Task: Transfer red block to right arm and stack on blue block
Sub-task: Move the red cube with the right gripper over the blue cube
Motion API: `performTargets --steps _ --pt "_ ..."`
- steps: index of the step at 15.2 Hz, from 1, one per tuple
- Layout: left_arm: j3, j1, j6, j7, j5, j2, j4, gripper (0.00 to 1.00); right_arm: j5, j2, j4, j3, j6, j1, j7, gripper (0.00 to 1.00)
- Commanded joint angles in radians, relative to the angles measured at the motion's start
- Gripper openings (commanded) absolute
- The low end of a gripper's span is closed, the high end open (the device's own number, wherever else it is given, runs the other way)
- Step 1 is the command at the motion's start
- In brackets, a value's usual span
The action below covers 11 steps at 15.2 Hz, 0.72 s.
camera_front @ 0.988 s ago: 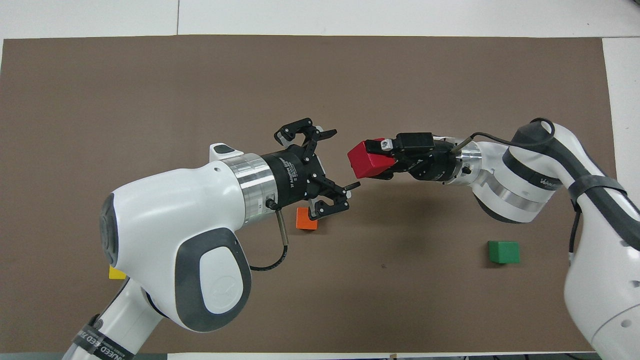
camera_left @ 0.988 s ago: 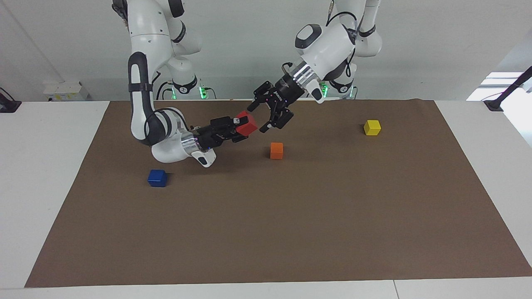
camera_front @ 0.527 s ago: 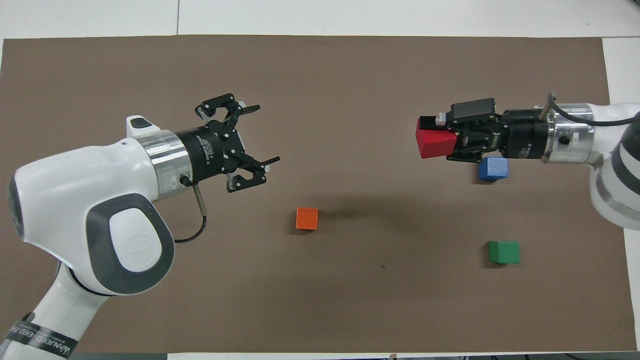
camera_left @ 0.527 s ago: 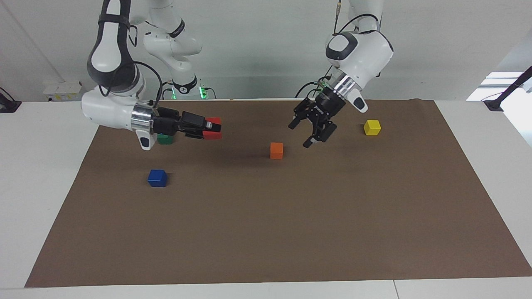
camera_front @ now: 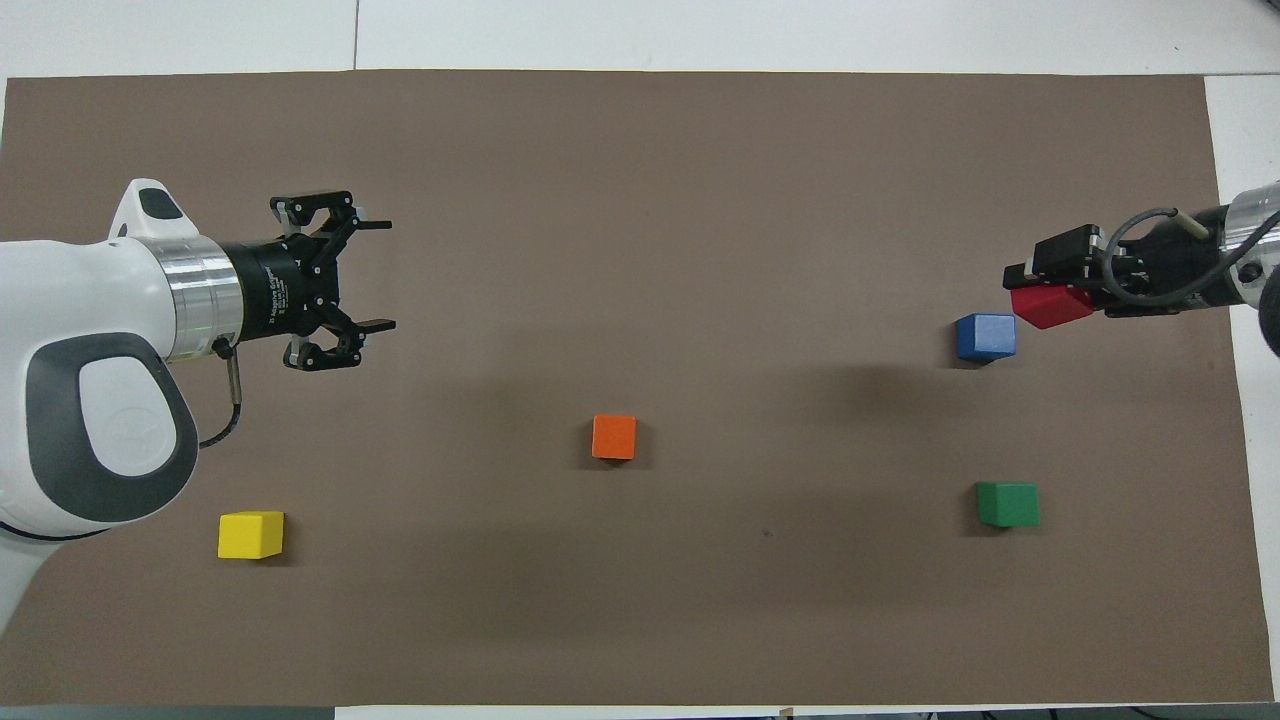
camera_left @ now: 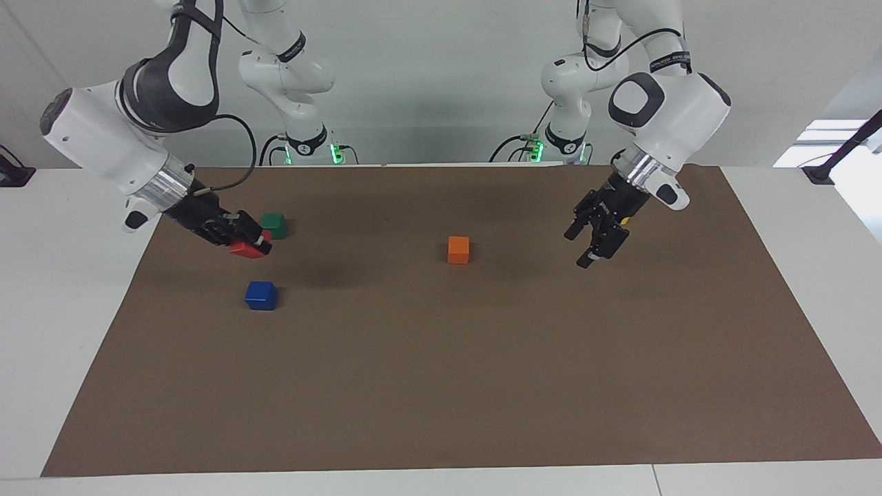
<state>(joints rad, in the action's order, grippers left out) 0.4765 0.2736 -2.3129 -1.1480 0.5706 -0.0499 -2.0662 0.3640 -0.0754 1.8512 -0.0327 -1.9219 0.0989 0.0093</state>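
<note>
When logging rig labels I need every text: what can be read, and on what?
White print on the left end effector, on its black body: too blurred to read.
White lettering on the black band round the left arm: too small to read.
Nothing else bears text.

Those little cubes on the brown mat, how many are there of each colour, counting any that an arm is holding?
Red: 1, the red block, held in the right gripper
Blue: 1, the blue block
Green: 1, the green cube
Orange: 1, the orange cube
Yellow: 1, the yellow cube
Total: 5
</note>
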Motion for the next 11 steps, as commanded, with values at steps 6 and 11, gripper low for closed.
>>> performTargets --steps 6,11 --pt "0.001 0.073 0.298 0.390 -0.410 0.053 0.161 1.00 -0.336 -0.017 0.178 0.016 -0.423 -0.007 0.017 0.00" --pt "0.001 0.061 0.434 0.706 -0.621 0.050 0.198 1.00 -0.352 -0.033 0.267 0.016 -0.595 -0.045 0.052 0.00"
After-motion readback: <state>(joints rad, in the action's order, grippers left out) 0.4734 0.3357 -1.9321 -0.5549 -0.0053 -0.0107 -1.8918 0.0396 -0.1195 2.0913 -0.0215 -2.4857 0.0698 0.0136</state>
